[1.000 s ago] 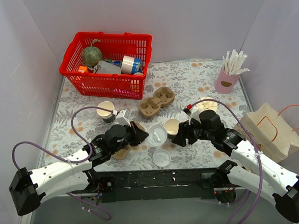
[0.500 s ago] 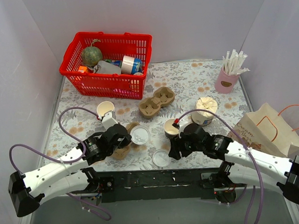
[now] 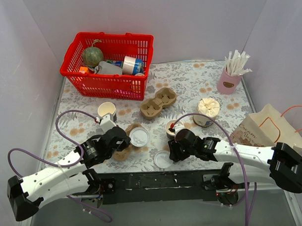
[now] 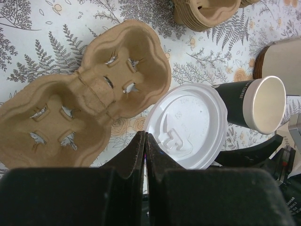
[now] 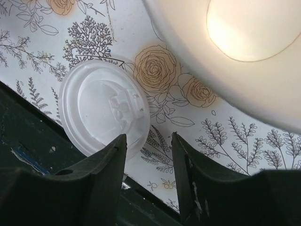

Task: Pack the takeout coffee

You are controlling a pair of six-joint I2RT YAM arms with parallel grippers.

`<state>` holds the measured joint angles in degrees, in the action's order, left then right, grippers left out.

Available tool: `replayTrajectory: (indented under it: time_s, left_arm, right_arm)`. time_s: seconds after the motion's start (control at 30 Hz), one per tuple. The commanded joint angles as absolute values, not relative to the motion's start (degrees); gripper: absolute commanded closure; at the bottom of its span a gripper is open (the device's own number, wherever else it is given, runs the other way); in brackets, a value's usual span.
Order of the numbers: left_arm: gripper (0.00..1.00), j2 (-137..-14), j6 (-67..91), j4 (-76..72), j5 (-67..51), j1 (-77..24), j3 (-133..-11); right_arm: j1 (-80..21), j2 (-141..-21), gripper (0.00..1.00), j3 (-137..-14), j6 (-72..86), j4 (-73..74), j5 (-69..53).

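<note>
The takeout coffee cup (image 3: 172, 127), cream at the rim with a dark band, stands without a lid at mid table, partly hidden by my right arm; it shows as a dark-walled cup (image 4: 251, 103) in the left wrist view. My left gripper (image 3: 126, 139) (image 4: 145, 135) is shut on the rim of a white lid (image 3: 140, 137) (image 4: 188, 125), held above a brown cup carrier (image 4: 84, 99). A second white lid (image 3: 162, 159) (image 5: 101, 106) lies flat near the front edge. My right gripper (image 3: 169, 152) (image 5: 148, 136) hangs open over that lid's edge, one finger above its rim.
A stack of cup carriers (image 3: 158, 103) sits behind the cup. Another paper cup (image 3: 107, 112) stands at the left, and a white tub with crumpled paper (image 3: 208, 111) at the right. Red basket (image 3: 109, 65), pink straw holder (image 3: 229, 80) and paper bag (image 3: 270, 131) ring the area.
My right gripper has come forward and down to the lid at the front edge, its jaws narrowing. My left gripper has drawn the white lid leftward, away from the cup.
</note>
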<state>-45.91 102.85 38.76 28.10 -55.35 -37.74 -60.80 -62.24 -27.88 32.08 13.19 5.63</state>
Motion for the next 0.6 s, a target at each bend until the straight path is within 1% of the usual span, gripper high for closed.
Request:
replayTrajectory:
  time_s: [0.0, 0.13, 0.23, 0.27, 0.37, 0.5, 0.57]
  left_arm:
    - [1.00, -44.9, 102.6, 38.1, 29.2, -55.5, -36.6]
    - [1.00, -44.4, 102.8, 38.6, 29.3, -55.5, -36.3]
    - [1.00, -43.5, 103.0, 38.7, 29.4, -55.5, -36.0]
    - [1.00, -43.4, 102.9, 38.8, 29.5, -55.5, -36.0]
    - [1.00, -42.9, 102.9, 39.2, 29.8, -55.6, -36.3]
    - [1.00, -42.5, 102.8, 39.7, 30.4, -55.5, -36.6]
    - [1.00, -42.5, 102.7, 39.8, 30.6, -55.6, -37.0]
  right_arm:
    - [-61.3, -65.0, 0.51, -28.2, 32.4, 10.0, 5.3]
    - [-61.5, -67.1, 0.61, -29.4, 32.4, 10.8, 5.3]
    - [-61.6, -67.8, 0.70, -29.7, 32.7, 11.2, 5.6]
    - [-61.6, -67.9, 0.75, -29.8, 32.9, 11.4, 6.0]
    - [-61.6, -67.9, 0.82, -30.2, 33.1, 12.5, 6.6]
    - [-61.6, -67.8, 0.86, -30.7, 33.1, 12.0, 6.2]
    - [-61.7, -68.5, 0.86, -30.9, 33.0, 10.6, 4.8]
